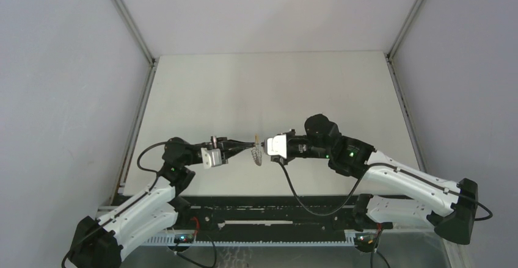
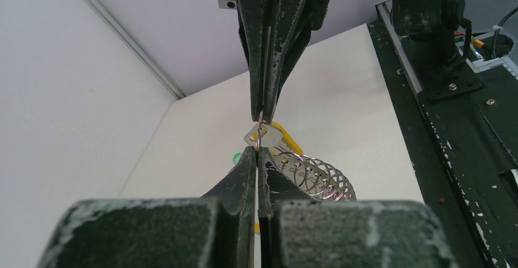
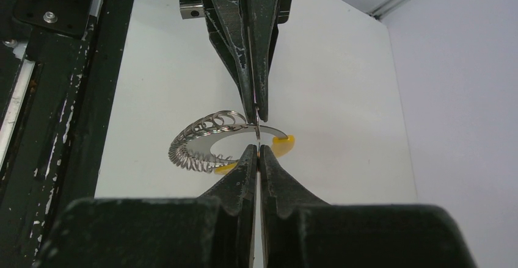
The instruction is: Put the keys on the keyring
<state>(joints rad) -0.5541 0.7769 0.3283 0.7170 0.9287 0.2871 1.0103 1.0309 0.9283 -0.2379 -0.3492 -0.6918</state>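
Observation:
The keyring [image 3: 235, 134], a flat grey metal ring with yellow ends [image 3: 283, 146], hangs in the air between my two grippers, with several small wire rings [image 2: 317, 179] strung along it. A thin wire loop [image 2: 259, 132] passes through a hole near one yellow end. My left gripper [image 2: 257, 151] and my right gripper [image 3: 257, 148] meet tip to tip, both shut on that loop from opposite sides. In the top view the keyring [image 1: 257, 155] dangles below the left gripper [image 1: 251, 146] and right gripper [image 1: 264, 146]. No keys are in sight; only a green spot [image 2: 237, 157] peeks out beside my left finger.
The white table [image 1: 275, 91] lies below, walled in grey on three sides. The black rail [image 1: 275, 210] carrying the arm bases runs along the near edge. The right arm's base [image 2: 434, 30] stands at the upper right of the left wrist view.

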